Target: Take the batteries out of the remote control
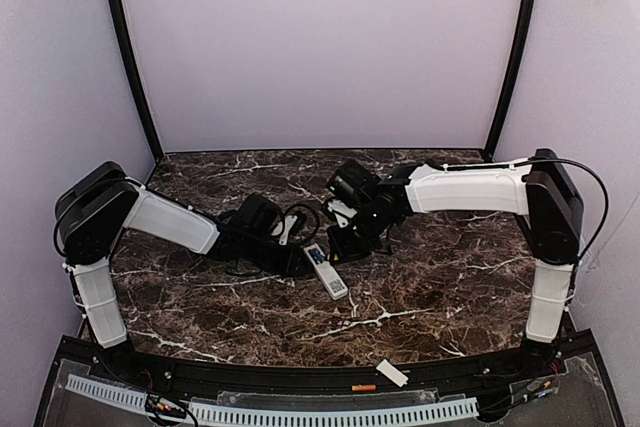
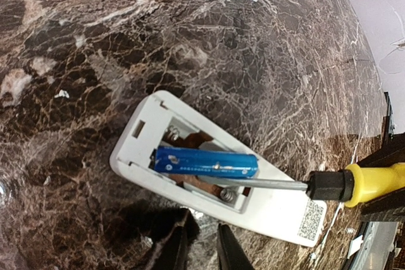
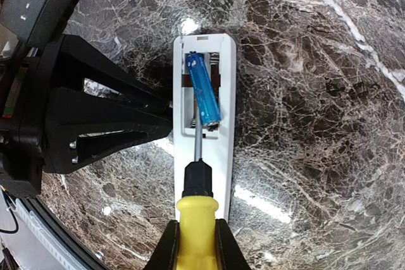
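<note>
Remote control (image 3: 226, 156) ahead of my right jaws, which grasp the screwdriver (image 3: 197, 210), tip at blue battery (image 3: 204, 90). Left jaws clenched empty beside it.

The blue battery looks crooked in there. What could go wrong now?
The blue battery sits askew over its slot, with the screwdriver in the right gripper wedged under it; it might spring out and roll across the table. The tip could also slip and bend the spring contacts. The remote control might slide, since the left gripper only sits beside it.
</note>
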Available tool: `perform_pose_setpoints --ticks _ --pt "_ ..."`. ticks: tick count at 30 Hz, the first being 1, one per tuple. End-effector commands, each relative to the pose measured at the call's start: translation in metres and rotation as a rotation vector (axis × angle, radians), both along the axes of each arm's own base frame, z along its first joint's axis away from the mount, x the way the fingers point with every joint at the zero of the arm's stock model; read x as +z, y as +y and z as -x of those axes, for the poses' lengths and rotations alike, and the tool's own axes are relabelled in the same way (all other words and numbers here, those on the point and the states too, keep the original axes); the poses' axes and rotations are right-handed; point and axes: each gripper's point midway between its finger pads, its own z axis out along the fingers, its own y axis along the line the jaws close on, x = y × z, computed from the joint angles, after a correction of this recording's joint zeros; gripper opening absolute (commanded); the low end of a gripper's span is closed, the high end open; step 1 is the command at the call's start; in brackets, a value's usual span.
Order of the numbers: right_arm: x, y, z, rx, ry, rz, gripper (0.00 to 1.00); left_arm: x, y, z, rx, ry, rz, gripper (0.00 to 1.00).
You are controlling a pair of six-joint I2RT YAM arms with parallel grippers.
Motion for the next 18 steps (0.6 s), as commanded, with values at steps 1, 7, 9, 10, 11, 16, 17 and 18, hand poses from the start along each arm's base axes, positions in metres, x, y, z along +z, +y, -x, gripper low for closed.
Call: perform_pose_setpoints --ticks 1,7,9,10,11,16,17,18 --pt "0.012 0.001 -0.006 0.014 -0.039 -0.021 0.00 -0.010 0.009 0.001 0.027 0.015 -0.058 0.17" --pt "0.049 0.005 -0.011 0.034 -0.098 -0.093 0.00 -0.010 0.010 -0.001 0.034 0.008 -0.063 0.17" --pt "0.048 0.001 -0.015 0.027 -0.106 -0.088 0.00 -0.010 0.009 -0.002 0.035 0.007 -0.065 0.17" --pt "0.046 -0.001 -0.016 0.026 -0.104 -0.083 0.00 -0.010 0.009 -0.002 0.036 0.007 -0.065 0.17" --pt "0.044 -0.001 -0.017 0.026 -0.103 -0.080 0.00 -0.011 0.009 -0.002 0.036 0.008 -0.066 0.17" --pt "0.032 0.002 -0.020 0.048 -0.085 -0.071 0.00 -0.011 0.009 -0.002 0.036 0.009 -0.068 0.17" --pt "0.030 0.003 -0.019 0.055 -0.076 -0.072 0.00 -0.011 0.009 -0.002 0.037 0.008 -0.069 0.17" --pt "0.027 0.005 -0.019 0.058 -0.069 -0.071 0.00 -0.011 0.010 -0.002 0.037 0.008 -0.068 0.17"
